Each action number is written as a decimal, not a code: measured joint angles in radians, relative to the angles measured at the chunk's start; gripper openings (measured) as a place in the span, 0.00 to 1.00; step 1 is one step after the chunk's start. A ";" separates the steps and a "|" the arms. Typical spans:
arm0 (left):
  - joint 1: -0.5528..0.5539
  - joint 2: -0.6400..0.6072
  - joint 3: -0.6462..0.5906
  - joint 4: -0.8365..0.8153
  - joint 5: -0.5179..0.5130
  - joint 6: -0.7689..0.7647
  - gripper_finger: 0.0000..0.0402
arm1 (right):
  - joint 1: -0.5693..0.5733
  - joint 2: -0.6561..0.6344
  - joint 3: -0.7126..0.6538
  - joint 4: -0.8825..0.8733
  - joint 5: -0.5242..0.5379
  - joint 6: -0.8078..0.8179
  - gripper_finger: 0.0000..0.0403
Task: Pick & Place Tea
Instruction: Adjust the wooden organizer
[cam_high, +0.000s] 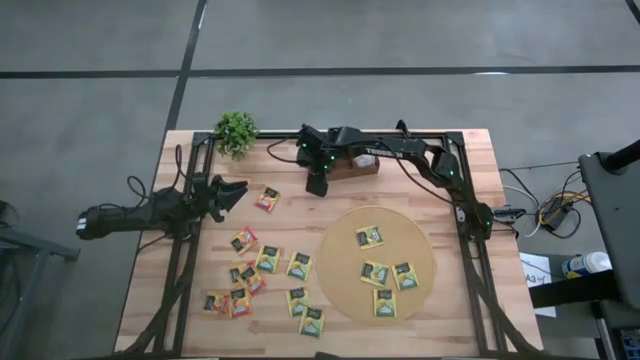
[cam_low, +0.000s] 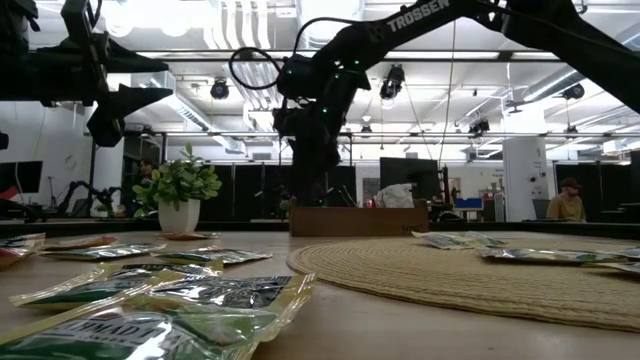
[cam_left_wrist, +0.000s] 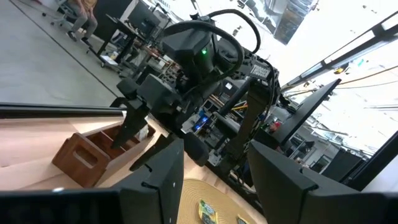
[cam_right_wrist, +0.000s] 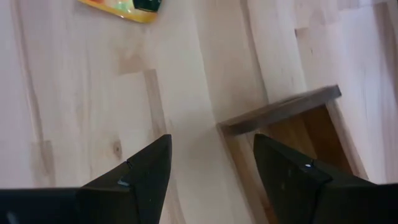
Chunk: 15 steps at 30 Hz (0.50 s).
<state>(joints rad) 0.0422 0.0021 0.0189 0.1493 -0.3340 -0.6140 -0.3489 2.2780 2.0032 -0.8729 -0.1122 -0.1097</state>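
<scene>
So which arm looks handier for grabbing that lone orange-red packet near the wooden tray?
Probably left: its open gripper hangs just beside the orange-red square sachet. The right gripper, open, is over the brown wooden tray's end.

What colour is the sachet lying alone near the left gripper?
Orange-red with a yellow edge, the sachet shows best in the high view.

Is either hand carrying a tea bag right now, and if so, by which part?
Neither. The right hand is open and empty beside the wooden tray; the left hand is open and empty above the table.
</scene>
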 joint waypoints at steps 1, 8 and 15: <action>0.000 0.000 0.000 0.000 0.000 0.000 0.43 | 0.000 0.000 -0.004 0.000 0.000 0.002 0.56; 0.000 0.000 0.000 0.000 0.000 0.000 0.43 | -0.001 0.000 -0.019 0.030 0.003 0.006 0.56; 0.000 0.000 0.000 0.000 0.000 0.000 0.43 | -0.002 0.000 -0.032 0.052 0.003 0.019 0.56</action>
<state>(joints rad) 0.0422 0.0021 0.0189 0.1492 -0.3344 -0.6140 -0.3507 2.2780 1.9712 -0.8210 -0.1090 -0.0904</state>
